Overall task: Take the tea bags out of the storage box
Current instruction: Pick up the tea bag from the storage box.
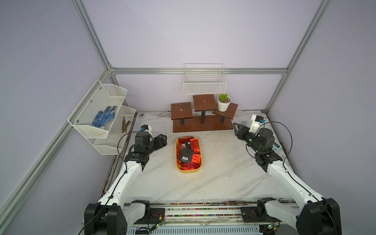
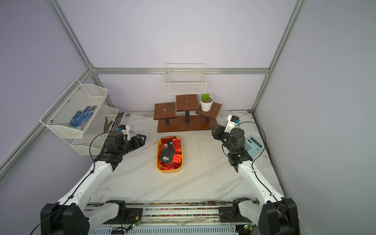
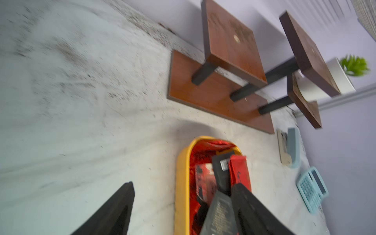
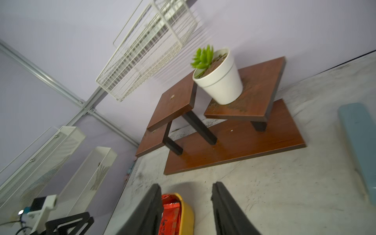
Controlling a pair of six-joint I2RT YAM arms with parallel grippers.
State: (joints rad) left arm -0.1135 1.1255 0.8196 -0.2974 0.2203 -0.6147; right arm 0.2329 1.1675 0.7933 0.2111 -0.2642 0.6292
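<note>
The left gripper [image 1: 161,140] has its two fingers spread apart. Nothing is between them, so it holds nothing. The right gripper [image 1: 236,128] has its fingers [image 4: 150,207] apart too, a little less wide, and it holds nothing.

The yellow box [image 1: 188,170] sits on the white table [image 1: 223,177] between the two grippers. It is near the left gripper, just off to that gripper's right, but not touching it. It is farther from the right gripper, off to that gripper's left and closer to the robot.

The tea bags [image 1: 190,160] are all inside the yellow box. Most are shiny red ones in a messy pile. A flat black one with a white label [image 1: 186,155] lies on top near the middle.

In the left wrist view, the yellow box and tea bags show just past the fingertips.

A brown wooden stand [image 1: 203,125] is past the box, close to the right gripper's tip. A white pot with a green plant [image 1: 223,104] stands on it. A light blue calculator [image 2: 253,146] lies on the table behind the right gripper, beside its arm. A blue glove [image 1: 103,118] lies in a white wall basket [image 1: 85,124] beyond the left gripper.
</note>
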